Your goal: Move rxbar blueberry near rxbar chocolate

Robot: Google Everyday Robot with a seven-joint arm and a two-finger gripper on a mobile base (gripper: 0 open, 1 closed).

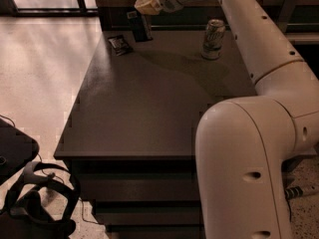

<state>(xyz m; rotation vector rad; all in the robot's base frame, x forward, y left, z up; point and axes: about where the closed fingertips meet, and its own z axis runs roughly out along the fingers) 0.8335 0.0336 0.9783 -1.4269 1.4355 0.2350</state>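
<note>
hand (144,6) opening above upright rxbar blueberry (141,30), near rxbar chocolate (119,44) lying on table (149,108).

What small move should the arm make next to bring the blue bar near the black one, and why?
Probably a short shift toward picture-left and the camera, then down. The gripper is over the far edge of the table, directly above the rxbar blueberry, which stands upright beneath it. The rxbar chocolate lies flat just left and nearer; the can is well off the path.
</note>
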